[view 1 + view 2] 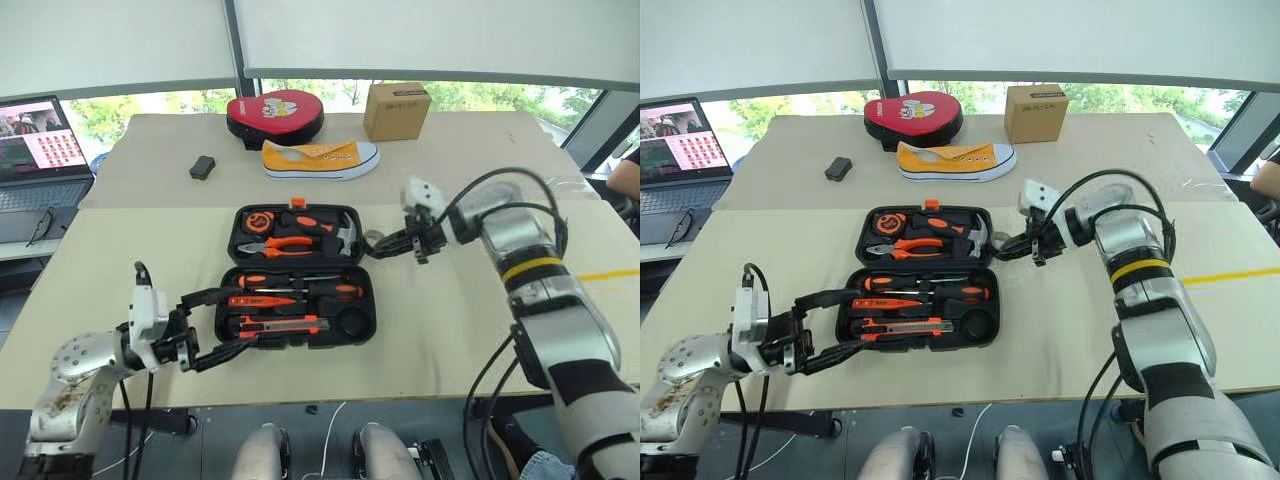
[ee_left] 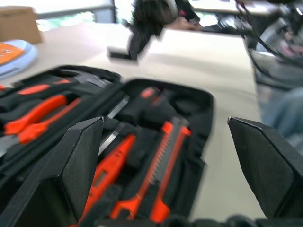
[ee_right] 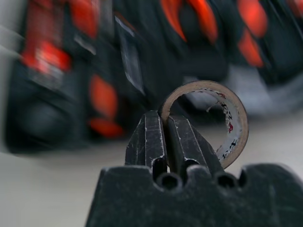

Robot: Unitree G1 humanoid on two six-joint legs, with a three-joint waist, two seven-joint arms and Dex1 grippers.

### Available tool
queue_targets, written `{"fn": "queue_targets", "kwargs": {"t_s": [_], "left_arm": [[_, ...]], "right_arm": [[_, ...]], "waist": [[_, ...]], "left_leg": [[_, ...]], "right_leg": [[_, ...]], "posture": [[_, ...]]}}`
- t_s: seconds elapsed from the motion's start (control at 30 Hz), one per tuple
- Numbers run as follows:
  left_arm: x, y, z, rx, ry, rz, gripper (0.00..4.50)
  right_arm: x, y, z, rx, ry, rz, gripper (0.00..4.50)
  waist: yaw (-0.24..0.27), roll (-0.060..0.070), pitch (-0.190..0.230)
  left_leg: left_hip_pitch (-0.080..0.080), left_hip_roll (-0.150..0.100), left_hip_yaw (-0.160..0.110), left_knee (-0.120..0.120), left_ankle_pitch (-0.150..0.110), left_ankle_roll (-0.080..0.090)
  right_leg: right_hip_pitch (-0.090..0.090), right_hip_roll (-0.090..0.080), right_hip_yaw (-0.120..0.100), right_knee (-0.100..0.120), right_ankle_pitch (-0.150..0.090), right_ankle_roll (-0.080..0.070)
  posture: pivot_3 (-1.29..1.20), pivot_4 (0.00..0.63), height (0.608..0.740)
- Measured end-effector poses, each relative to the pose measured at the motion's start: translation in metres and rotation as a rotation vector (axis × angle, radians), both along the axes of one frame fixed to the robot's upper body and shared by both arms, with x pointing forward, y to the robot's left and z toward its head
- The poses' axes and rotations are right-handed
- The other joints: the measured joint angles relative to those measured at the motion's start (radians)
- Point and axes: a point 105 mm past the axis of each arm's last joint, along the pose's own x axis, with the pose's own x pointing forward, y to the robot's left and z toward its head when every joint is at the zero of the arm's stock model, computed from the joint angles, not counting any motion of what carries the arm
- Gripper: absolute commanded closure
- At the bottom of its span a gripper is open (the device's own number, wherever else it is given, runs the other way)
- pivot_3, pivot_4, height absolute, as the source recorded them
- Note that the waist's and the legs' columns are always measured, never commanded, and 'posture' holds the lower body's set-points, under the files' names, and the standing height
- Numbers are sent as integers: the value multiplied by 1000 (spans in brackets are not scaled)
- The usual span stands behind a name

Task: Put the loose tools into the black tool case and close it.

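The black tool case [image 1: 370,310] lies open on the table. Its near half holds two screwdrivers [image 1: 300,281], a small orange tester [image 1: 262,301] and a utility knife [image 1: 285,324], with a round recess [image 1: 352,322] at its right end. My right gripper [image 1: 380,248] hovers by the right edge of the case's far half. It is shut on the rim of a small tape roll [image 3: 233,118]. My left gripper [image 1: 240,320] stands wide open, level, at the left edge of the near half, with nothing between its fingers [image 2: 80,161].
Pliers [image 1: 290,243], a hammer [image 1: 345,235] and a tape measure [image 1: 258,220] sit in the case's far half. Behind it lie a yellow shoe [image 1: 320,158], a red-and-black pad [image 1: 275,115], a cardboard box [image 1: 396,110] and a small black box [image 1: 203,167]. A laptop [image 1: 40,150] stands at left.
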Motion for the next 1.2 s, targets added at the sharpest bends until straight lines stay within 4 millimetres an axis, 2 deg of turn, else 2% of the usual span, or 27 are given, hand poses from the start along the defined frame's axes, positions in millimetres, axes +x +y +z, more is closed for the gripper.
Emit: {"fn": "queue_targets", "kwargs": {"t_s": [0.1,0.2,0.33,0.63,0.7,0.77,0.83,0.87,1.0,1.13,1.2], "left_arm": [[-10,3,-9,15,35,-24,0],[-11,3,-10,17,27,-23,0],[-12,4,-12,15,35,-10,0],[-10,14,-10,21,15,64,0],[-11,17,-10,17,18,85,0],[-10,19,-9,3,27,104,0],[-10,20,-4,-23,31,117,0],[-10,19,-2,-29,27,116,0],[-11,19,-2,-47,52,135,0],[-6,26,4,-62,30,193,0],[-5,29,6,-75,22,217,0]], "right_arm": [[-43,13,-14,-27,117,99,4448],[-70,25,-33,-70,195,145,4448],[-67,23,-55,-156,184,51,4448],[-66,20,-70,-250,169,10,4448],[-67,20,-72,-267,156,21,3734],[-66,19,-70,-276,150,22,3286],[-66,18,-67,-278,142,22,2455],[-67,18,-66,-277,145,28,2226],[-77,21,-57,-196,209,97,846],[-71,12,-25,-37,124,114,846],[-68,2,-19,9,97,88,846]], "waist": [[6,0,0],[5,0,0],[4,0,0],[6,-1,0],[9,-1,0],[11,-1,0],[14,-2,0],[14,-2,0],[12,-2,1],[12,-3,1],[16,-3,1]], "left_leg": [[0,-1,0,0,0,0],[0,-1,0,1,0,0],[0,-2,1,1,0,0],[0,-2,1,1,0,0],[0,-2,1,1,0,0],[0,-2,0,2,0,0],[0,-2,0,2,0,0],[0,-2,0,2,0,0],[0,-2,0,1,-1,1],[1,-1,0,1,0,1],[1,-2,0,1,-1,1]], "right_leg": [[0,-3,-1,-1,0,0],[0,-4,0,-1,0,-1],[-2,-3,0,-1,0,-1],[-1,-1,1,-1,0,-1],[0,-1,0,-1,0,-1],[0,-1,0,-1,0,-1],[1,-1,0,-2,0,-1],[1,-1,0,-2,0,-1],[0,0,0,-2,0,0],[1,0,0,-2,0,0],[2,0,0,-3,0,0]], "posture": [[0,150,740],[0,150,740],[0,150,740],[0,150,740],[0,150,740],[0,150,740],[0,150,740],[0,150,740],[0,150,740],[0,150,740],[0,150,740]]}}
